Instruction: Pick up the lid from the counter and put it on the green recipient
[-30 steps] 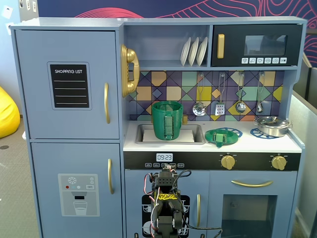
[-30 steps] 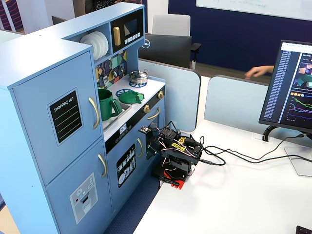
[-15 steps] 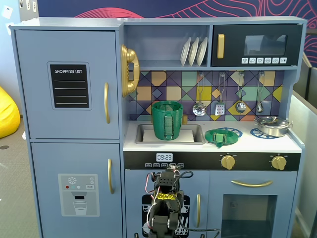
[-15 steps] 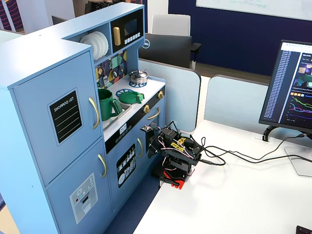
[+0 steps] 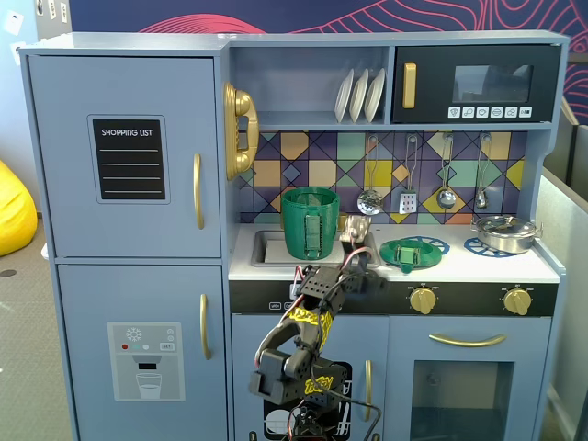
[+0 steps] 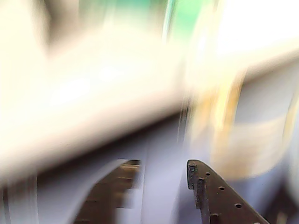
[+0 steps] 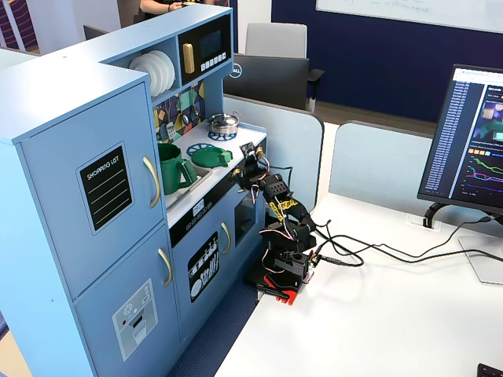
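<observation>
The green lid (image 5: 409, 253) with its knob lies on the white counter, on a blue burner ring, right of the sink; it also shows in the other fixed view (image 7: 211, 157). The tall dark-green pot (image 5: 310, 223) stands upright in the sink, strap handle to the front, and shows too from the side (image 7: 171, 167). My gripper (image 5: 360, 264) is at the counter's front edge, between pot and lid, touching neither. The wrist view is heavily motion-blurred. Both dark jaw fingers show clearly there, their toothed inner faces bare, so the gripper (image 6: 154, 179) reads as open and empty.
A shiny steel pot (image 5: 503, 232) sits on the right burner ring. Utensils hang on the tiled back wall (image 5: 409, 197). Gold knobs (image 5: 423, 299) line the front panel below the counter. The arm's base (image 7: 281, 275) stands on the white desk, cables trailing to the right.
</observation>
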Controlling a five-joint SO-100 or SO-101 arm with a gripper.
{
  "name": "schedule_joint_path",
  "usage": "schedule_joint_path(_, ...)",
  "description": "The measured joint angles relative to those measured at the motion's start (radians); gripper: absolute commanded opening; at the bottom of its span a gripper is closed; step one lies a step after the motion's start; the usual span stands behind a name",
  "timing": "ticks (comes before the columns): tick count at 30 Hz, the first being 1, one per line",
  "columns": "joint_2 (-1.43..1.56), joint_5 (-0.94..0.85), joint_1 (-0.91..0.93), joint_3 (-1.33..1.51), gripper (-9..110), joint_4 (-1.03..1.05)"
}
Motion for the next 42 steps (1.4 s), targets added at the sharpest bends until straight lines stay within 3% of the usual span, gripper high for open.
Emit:
schedule_joint_path(2, -0.029, 0.025, 0.029, -0.015, 39, -0.147)
schedule_joint_path(9, -0.104, 0.067, 0.114, -0.021, 42, -0.388)
schedule_joint_path(39, -0.732, 0.021, 0.038, -0.324, 39, -0.555)
schedule_joint_path(41, -0.753, 0.021, 0.038, -0.344, 36, -0.555)
schedule_joint_path(42, -0.761, 0.021, 0.038, -0.351, 29, -0.555)
